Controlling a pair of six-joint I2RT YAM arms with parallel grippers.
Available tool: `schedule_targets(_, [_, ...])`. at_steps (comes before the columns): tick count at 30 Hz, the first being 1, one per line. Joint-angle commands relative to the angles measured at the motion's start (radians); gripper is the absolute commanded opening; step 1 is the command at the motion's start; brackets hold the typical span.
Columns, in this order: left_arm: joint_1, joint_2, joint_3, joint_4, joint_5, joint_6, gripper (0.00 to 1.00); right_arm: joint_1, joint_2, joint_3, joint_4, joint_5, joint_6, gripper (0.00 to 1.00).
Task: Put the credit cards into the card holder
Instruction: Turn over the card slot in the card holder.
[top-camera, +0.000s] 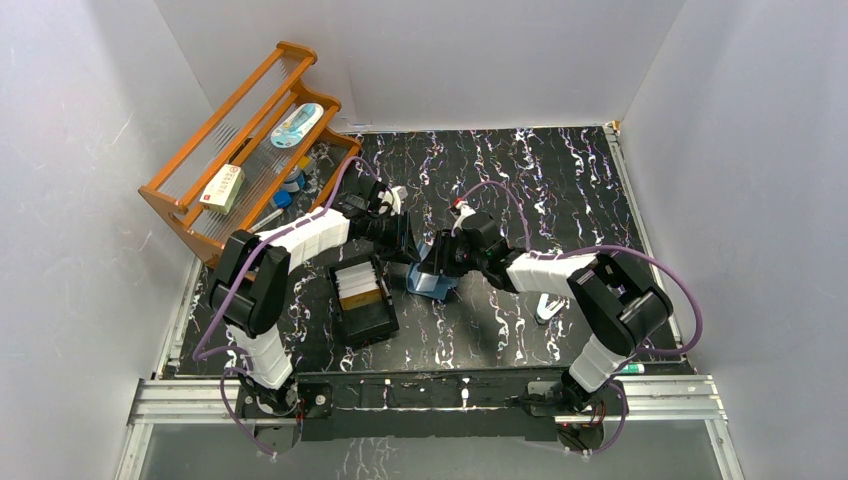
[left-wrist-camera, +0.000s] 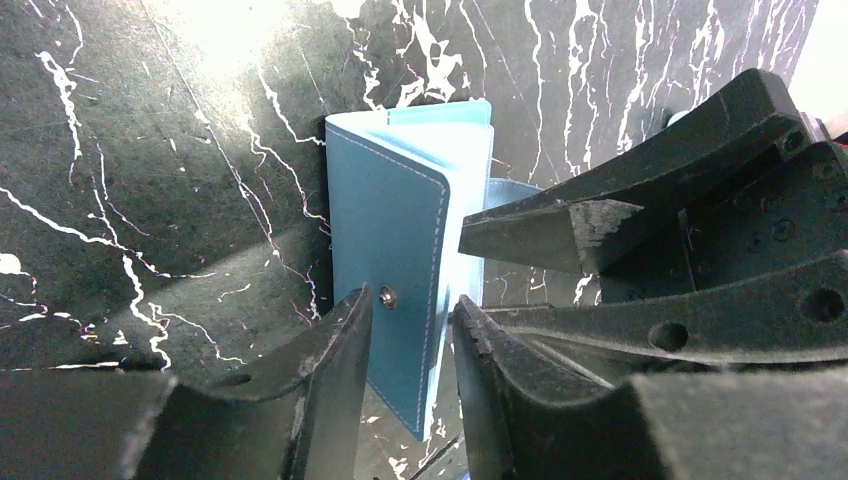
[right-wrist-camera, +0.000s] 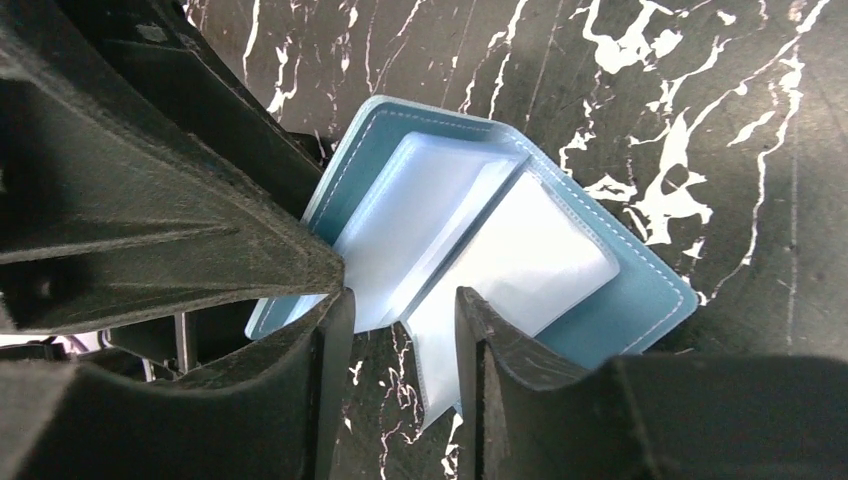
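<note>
Black marbled table (top-camera: 560, 180) lies under both my arms. On it the wallet (right-wrist-camera: 640, 290) is spread open just below my right gripper (right-wrist-camera: 400, 300), with one clear pocket leaf between the jaws. Its cover stands below my left gripper (left-wrist-camera: 412, 300). Both pairs of jaws show only a narrow gap, and I cannot tell if they pinch anything. I judge the step is opening a pocket. Next I must fetch the cards (top-camera: 360, 283) from the box (top-camera: 378, 325) near my left jaws.
</note>
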Motion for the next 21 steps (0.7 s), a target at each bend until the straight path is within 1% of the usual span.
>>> schedule_targets(1, [-0.002,-0.007,0.006,-0.022,0.000,0.009,0.31,0.002,0.010,-0.002,0.116,-0.034,0.036,0.52])
schedule_targets(3, [-0.003,-0.007,0.007,-0.022,0.001,0.008,0.23,0.002,0.017,-0.002,0.123,-0.039,0.044,0.53])
schedule_targets(6, [-0.001,-0.008,0.009,-0.022,-0.001,0.008,0.13,0.000,0.027,-0.005,0.138,-0.048,0.055,0.54])
schedule_targets(9, [-0.002,-0.009,0.009,-0.022,0.002,0.004,0.05,0.001,0.040,-0.005,0.137,-0.043,0.060,0.54])
schedule_targets(12, [-0.002,-0.016,0.005,-0.011,0.014,-0.014,0.00,-0.003,0.053,-0.006,0.131,-0.034,0.065,0.54])
schedule_targets(17, [-0.001,-0.046,-0.030,0.031,0.035,-0.052,0.00,-0.004,0.078,-0.003,0.092,-0.007,0.054,0.51])
schedule_targets(21, [-0.002,-0.051,-0.076,0.075,0.061,-0.087,0.00,-0.005,0.091,0.009,0.042,0.018,0.036,0.45])
